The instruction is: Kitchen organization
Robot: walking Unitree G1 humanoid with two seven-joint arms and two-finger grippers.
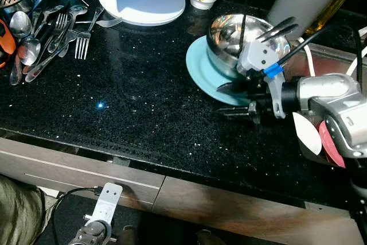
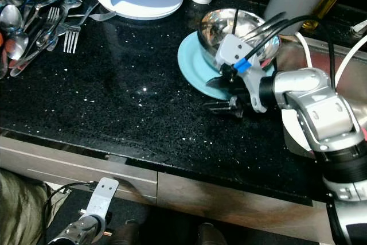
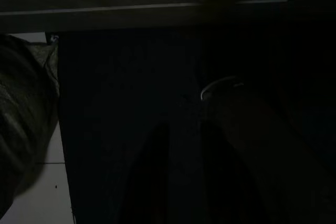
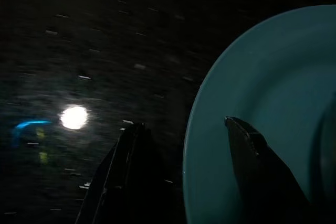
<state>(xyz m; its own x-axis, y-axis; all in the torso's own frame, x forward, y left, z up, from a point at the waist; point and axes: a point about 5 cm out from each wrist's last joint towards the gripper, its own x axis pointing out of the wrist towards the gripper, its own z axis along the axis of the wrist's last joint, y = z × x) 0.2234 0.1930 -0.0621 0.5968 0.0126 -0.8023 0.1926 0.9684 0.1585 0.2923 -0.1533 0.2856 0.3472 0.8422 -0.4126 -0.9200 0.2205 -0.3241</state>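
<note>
On the black counter (image 1: 132,90), right gripper (image 1: 235,99) jaws straddle a teal plate's (image 1: 200,70) rim, apart.

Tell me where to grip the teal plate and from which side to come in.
Grip the teal plate by its near rim, coming from the robot's side. The steel bowl covers its middle, leaving only the rim free; the right gripper, open, already straddles that edge.
</note>
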